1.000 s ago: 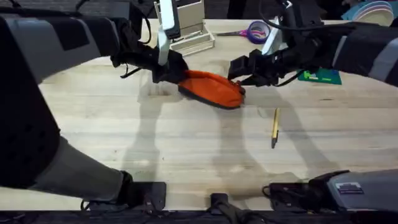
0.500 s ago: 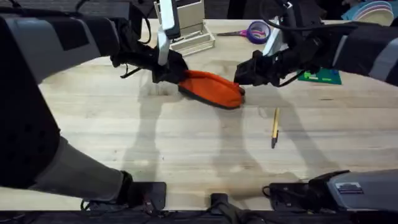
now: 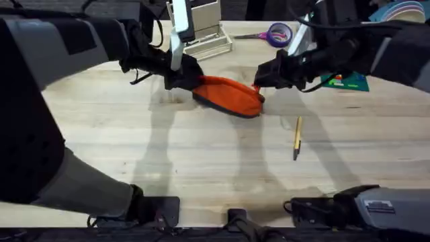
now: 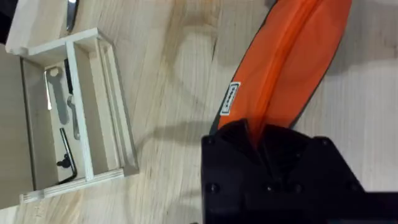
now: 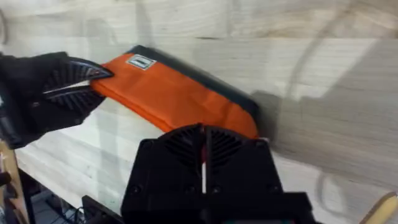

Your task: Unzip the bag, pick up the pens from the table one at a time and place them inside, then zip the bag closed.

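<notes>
Your left gripper (image 3: 189, 75) is clamped on the bag's (image 3: 230, 94) left end, holding it above the table (image 3: 168, 154). At the bag's right end, your right gripper (image 5: 203, 163) has its fingers pressed together, probably on the zipper pull, though I can't see the pull. If that pinch is shallow, it could slip off, or the whole bag could drag. The tray (image 4: 74, 118) sits just beyond the bag; open room lies nearer you, where a pen (image 3: 297, 137) waits.
</notes>
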Controlling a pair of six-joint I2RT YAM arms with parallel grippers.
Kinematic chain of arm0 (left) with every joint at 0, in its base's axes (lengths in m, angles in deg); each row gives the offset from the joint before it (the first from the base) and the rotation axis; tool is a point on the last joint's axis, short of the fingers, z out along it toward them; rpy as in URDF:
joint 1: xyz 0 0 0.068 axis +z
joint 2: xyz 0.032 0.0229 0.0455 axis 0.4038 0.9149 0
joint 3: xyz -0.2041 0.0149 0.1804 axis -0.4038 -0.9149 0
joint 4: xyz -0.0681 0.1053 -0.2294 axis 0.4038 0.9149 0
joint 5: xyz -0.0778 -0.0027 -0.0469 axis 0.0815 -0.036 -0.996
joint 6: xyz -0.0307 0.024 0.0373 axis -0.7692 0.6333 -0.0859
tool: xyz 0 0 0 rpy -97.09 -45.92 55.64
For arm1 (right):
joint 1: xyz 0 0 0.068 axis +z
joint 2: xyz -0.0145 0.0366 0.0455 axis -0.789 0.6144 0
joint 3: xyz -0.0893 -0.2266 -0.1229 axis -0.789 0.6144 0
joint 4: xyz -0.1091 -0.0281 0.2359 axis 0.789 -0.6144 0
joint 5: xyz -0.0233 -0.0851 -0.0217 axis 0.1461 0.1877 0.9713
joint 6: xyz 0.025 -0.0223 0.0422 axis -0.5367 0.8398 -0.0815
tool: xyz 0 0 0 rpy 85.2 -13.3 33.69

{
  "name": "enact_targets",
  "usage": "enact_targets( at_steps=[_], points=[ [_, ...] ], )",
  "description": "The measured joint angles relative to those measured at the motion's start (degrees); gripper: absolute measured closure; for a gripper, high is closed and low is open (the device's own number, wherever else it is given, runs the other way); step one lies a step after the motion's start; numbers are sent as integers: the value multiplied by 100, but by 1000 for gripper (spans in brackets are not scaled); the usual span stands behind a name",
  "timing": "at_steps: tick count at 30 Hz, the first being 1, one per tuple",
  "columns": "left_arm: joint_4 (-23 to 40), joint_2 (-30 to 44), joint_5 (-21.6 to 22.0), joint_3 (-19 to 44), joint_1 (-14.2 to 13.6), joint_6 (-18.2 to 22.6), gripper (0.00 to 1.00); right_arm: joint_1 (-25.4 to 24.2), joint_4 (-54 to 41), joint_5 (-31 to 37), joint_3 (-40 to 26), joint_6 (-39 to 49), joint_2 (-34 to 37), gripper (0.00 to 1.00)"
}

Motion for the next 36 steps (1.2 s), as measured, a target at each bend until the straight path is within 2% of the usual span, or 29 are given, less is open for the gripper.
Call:
enact_targets(
  at_steps=[7, 16, 36],
  points=[
    [-7, 0, 2, 0, 0, 0, 958, 0, -26, 0, 0, -1, -272, 968],
    [-13, 0, 3, 0, 0, 0, 958, 46, 16, 7, 0, -245, -294, 968],
    [9, -2, 14, 0, 0, 0, 958, 1370, 2009, 133, 0, -632, -108, 968]
  ],
)
